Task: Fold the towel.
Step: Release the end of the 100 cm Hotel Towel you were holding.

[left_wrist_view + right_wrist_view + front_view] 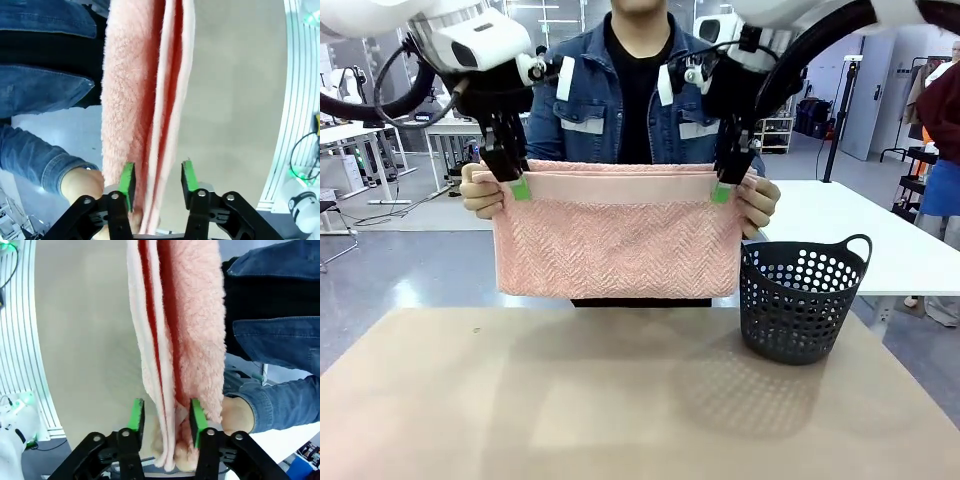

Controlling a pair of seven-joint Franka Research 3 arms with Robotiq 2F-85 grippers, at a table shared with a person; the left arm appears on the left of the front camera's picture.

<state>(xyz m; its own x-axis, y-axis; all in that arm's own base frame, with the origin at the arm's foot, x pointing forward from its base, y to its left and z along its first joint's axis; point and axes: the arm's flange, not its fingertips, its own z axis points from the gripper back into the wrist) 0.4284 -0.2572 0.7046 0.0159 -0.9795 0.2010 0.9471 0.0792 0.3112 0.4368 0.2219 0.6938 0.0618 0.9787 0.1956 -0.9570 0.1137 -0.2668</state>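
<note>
Two tools: left tool (520,187) and right tool (722,192) sit at the top edge of the towel (620,250), one just inside each upper corner.
Towel position: hangs in the air over the far side of the bench (620,400), plain band uppermost, lower edge clear of the bench top.
Towel layers: the wrist views show several layers edge-on, so it looks doubled over already.
Support: a person carries it, one hand (480,195) pinching one top corner and the other hand (761,205) the opposite one, pulling the edge flat and level.
Reason for hold: judged a presentation for hand-over, since a taut, level edge gives both tools a clean line to bite.
Left tool state: jaws apart and straddling the edge. One of the pads (127,182) is against the pile and the opposite one stands off with a visible gap.
Right tool state: the same, apart and straddling, not clamped. One pad touches and one is clear.
Step in hand: closing on the edge, not yet done.
Risk: the person's fingers lie just beside the pads.
Basket (800,300): stands on the bench at the robot's right, near the towel's lower corner. I cannot tell whether they touch.
</note>
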